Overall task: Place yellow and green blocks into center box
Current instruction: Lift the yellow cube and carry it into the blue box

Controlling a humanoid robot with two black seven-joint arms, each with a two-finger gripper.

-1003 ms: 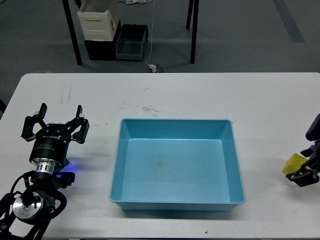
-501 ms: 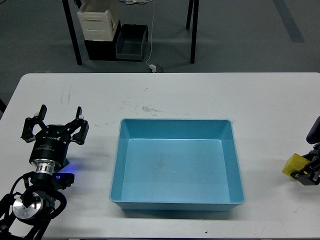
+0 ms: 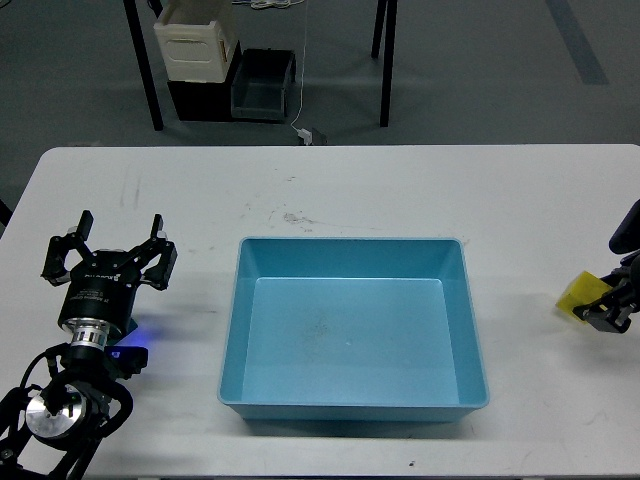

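Observation:
The light blue box sits empty in the middle of the white table. My right gripper is at the table's far right edge, shut on the yellow block; the block sticks out to its left and is a little above the table, well right of the box. My left gripper is open and empty over the table's left side, left of the box. A green block is partly in view, mostly hidden behind my left gripper.
The white table has scuff marks behind the box. Beyond its far edge, on the floor, stand a cream bin, a dark crate, black table legs and a hanging white cable.
My right gripper has lifted and moved slightly back with the yellow block, which now sits higher in view. The left arm has not moved.

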